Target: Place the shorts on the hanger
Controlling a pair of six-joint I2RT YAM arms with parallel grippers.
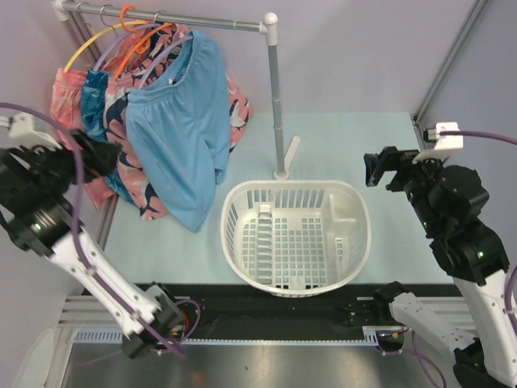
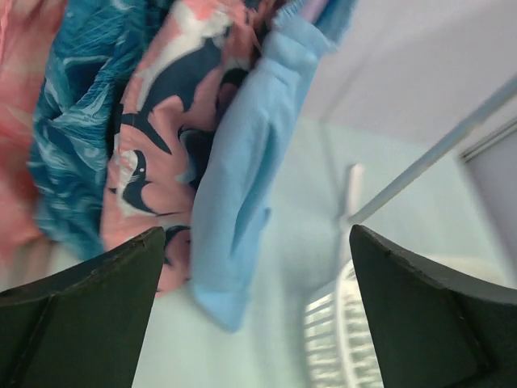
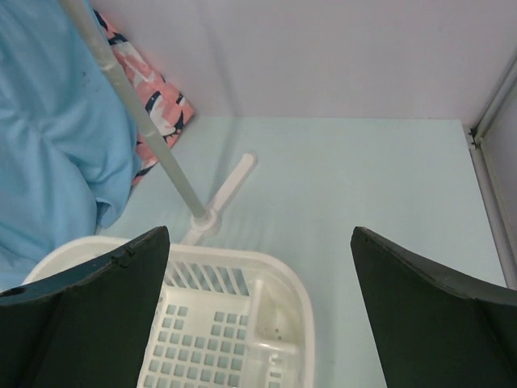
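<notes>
Light-blue fabric shorts (image 1: 179, 129) drape in soft folds from thin lavender hanger (image 1: 164, 53).

— How's your overhead view?

— You get bright, even, diffuse light. The counter (image 1: 363, 145) reads pale, and shadows are faint and soft-edged. The rack post (image 1: 279, 105) leans, so expect wide-angle slant toward your edges.

— And your wrist views?

— Your left one is soft: the shorts (image 2: 242, 178) lack crisp edges and the basket (image 1: 239, 234) smears at the bottom. The fingers (image 2: 81, 323) of your left claw (image 2: 257, 233) are dark and nearly featureless. Your right view is sharper, with the basket grid clear, but the right claw (image 3: 260, 231) is just as dark.
</notes>
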